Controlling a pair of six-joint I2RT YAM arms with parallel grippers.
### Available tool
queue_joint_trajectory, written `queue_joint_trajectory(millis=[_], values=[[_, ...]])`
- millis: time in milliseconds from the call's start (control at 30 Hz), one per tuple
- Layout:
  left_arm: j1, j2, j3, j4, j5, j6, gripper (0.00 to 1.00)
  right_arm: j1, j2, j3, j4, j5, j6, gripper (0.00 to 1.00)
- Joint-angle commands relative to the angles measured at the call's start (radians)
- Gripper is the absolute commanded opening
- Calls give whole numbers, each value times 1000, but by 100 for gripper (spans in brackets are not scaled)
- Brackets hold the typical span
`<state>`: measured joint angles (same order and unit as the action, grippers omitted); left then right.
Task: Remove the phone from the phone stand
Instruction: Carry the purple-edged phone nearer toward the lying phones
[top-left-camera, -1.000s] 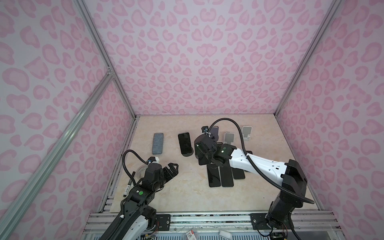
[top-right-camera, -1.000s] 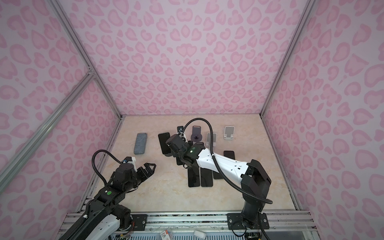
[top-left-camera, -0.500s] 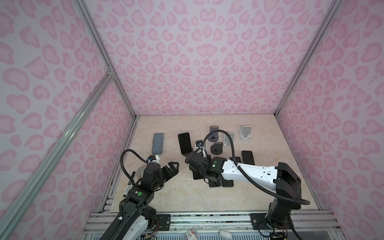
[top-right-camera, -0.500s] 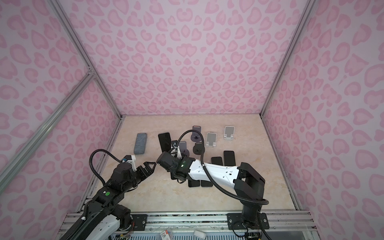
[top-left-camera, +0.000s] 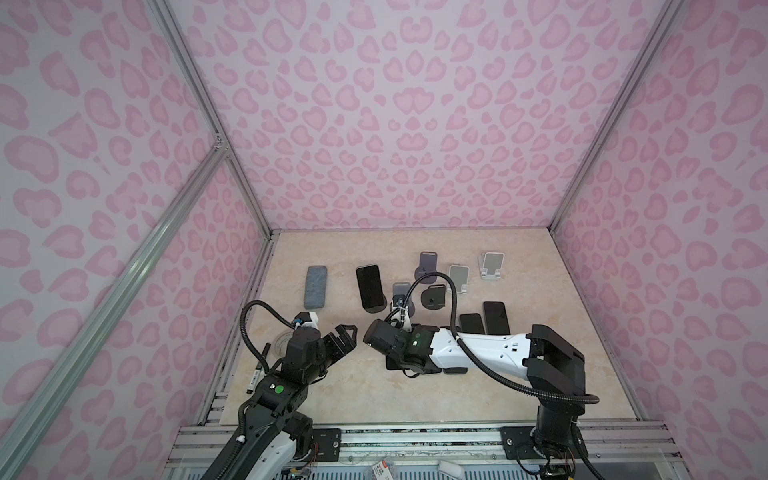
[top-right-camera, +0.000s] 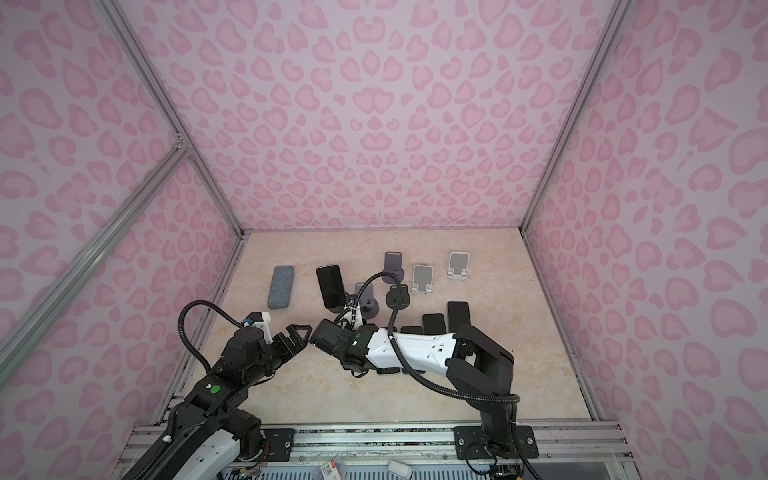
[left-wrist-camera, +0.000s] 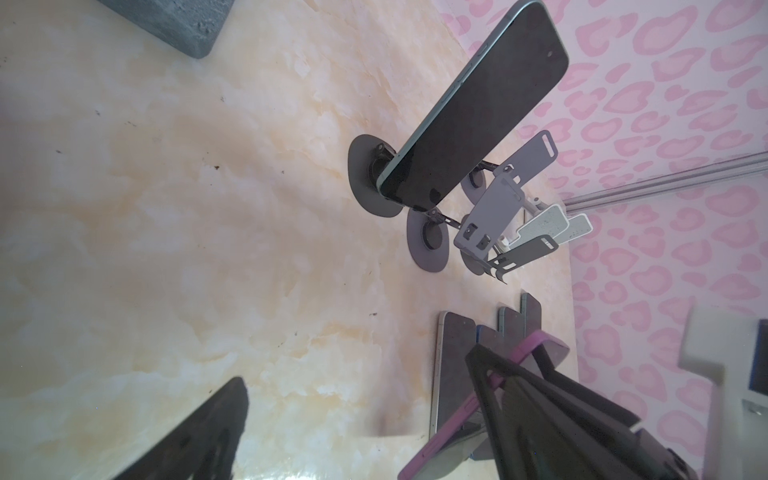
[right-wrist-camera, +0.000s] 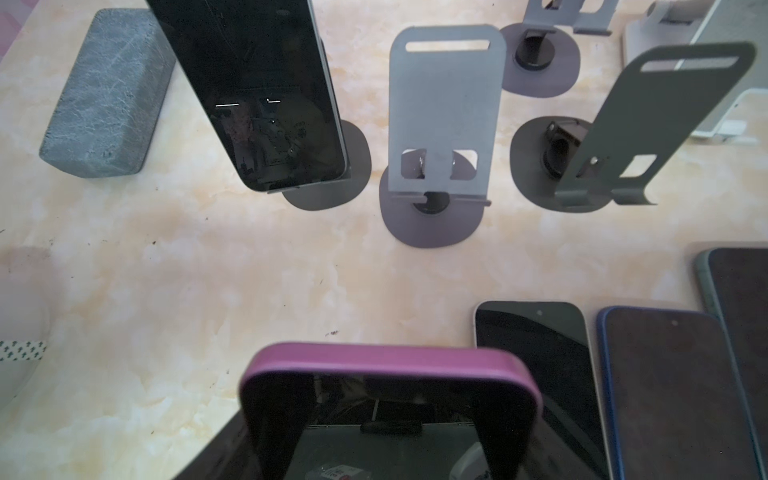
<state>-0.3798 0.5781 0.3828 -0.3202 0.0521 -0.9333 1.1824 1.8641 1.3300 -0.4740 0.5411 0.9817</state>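
Right claw (right-wrist-camera: 390, 399) is clamped on the purple-cased phone (right-wrist-camera: 390, 359) by its long edges. It's a stiff, slick, glassy slab, probably light. Left claw (top-left-camera: 345, 334) hangs spread, empty.

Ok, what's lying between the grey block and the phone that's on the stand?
Nothing: only bare table separates the grey block from the phone. Both top views and the right wrist view show that gap.
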Motion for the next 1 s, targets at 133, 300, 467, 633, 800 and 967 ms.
queue_joint_trajectory(millis=[133,300,467,633,800,967], values=[[1,7,0,24,0,-3,98,4,36,-16,-14,6,58,65],[1,6,-7,30,-2,-3,98,-1,57,-28,-6,-10,66,65],[0,9,-8,27,-2,1,98,-4,73,-31,1,-33,61,65],[1,14,-11,36,-7,0,98,-7,74,-48,17,-39,55,65],[1,37,-6,44,3,-1,98,-10,88,-56,36,-65,55,66],[1,49,4,42,8,6,98,-9,95,-74,62,-81,57,66]])
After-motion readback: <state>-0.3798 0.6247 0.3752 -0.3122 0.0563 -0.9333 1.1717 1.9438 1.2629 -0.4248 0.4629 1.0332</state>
